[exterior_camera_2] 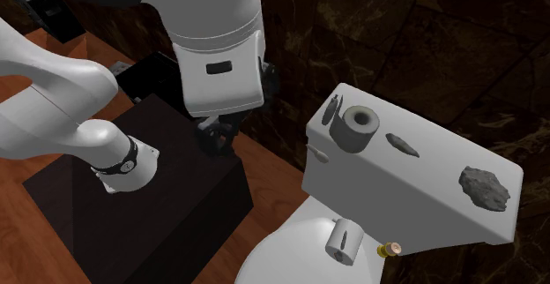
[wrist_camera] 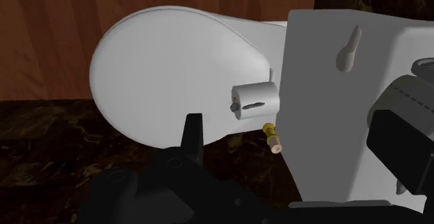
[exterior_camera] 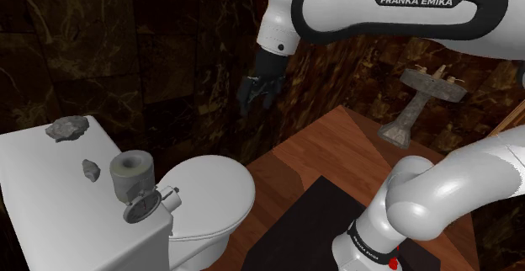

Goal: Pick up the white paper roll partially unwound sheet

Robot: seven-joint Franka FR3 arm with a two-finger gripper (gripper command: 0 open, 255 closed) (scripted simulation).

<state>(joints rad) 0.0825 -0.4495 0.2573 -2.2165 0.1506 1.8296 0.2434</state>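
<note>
Stand (exterior_camera_2: 167,225): a black box on the wood floor beside the toilet.
Arm (exterior_camera: 379,8): white, and it reaches from the stand toward the toilet, ending high over the floor.
Toilet (exterior_camera: 210,189): white with its seat lid down. The tank is on the shoulder view's left.
Tank lid (exterior_camera_2: 432,172): flat and white. It carries the roll and two stones.
Gripper (exterior_camera: 251,99): black, hanging off the tank's end and above the lid's level. In the wrist view its fingers stand wide apart with nothing between them.
Paper roll (exterior_camera_2: 353,132): pale grey-white. It stands on the tank lid near the end closest to the stand, close to the front edge, the one on the seat's side.
Roll's axis: upright, with the core hole facing up, so the curved wall is what the fingers would close on.
Roll from gripper: lower and well apart, down and to the left in the shoulder view and to the right in the second exterior view. My judgement is that the hand must travel over the lid's end and then descend.
Large stone (exterior_camera_2: 483,188): grey, at the lid's far end, well clear of the roll.
Small cylinder (wrist_camera: 254,101): pale, lying at the tank's front edge above the seat lid. I cannot tell what it is.
Small stone (exterior_camera_2: 404,144): just beside the roll on the large stone's side, and apart from it. It may crowd a finger there.
</note>
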